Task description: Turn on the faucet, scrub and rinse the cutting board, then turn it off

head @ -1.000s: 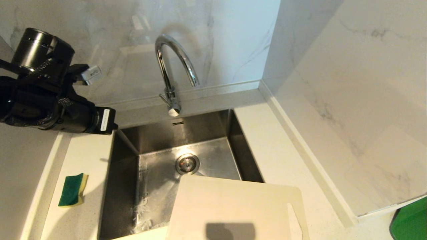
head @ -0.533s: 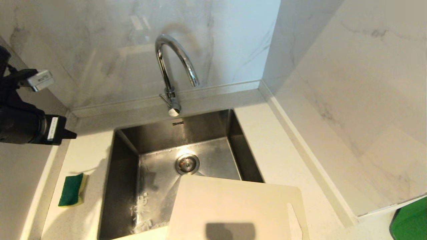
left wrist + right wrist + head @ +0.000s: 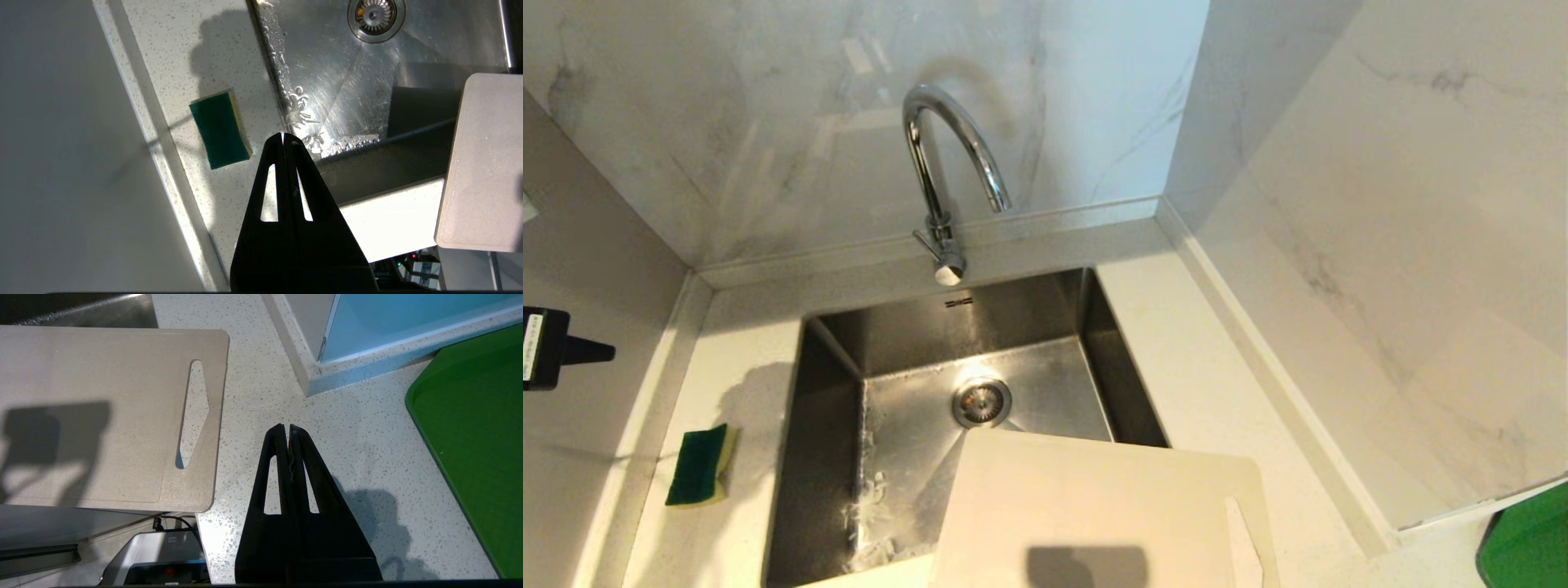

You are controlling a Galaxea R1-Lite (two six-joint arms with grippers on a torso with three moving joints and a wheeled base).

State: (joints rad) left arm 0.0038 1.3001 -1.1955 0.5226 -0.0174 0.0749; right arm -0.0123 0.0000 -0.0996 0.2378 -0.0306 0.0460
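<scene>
Both grippers were clenched on nothing — the left gripper [image 3: 284,139] near the sponge [image 3: 701,465], the right gripper [image 3: 285,430] beside the cutting board [image 3: 1094,514]. Overhanging the sink [image 3: 833,359] below the dry faucet [image 3: 943,163], that board could be tipped in.

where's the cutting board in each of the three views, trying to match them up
Head view: the cutting board sits at the bottom centre, its far edge jutting over the sink.
Left wrist view: only one rounded-corner end of the cutting board shows at the right edge, over the sink.
Right wrist view: the cutting board fills the upper left, slot handle visible.
Shared landmark: the sink, a sliver in the right wrist view.
</scene>
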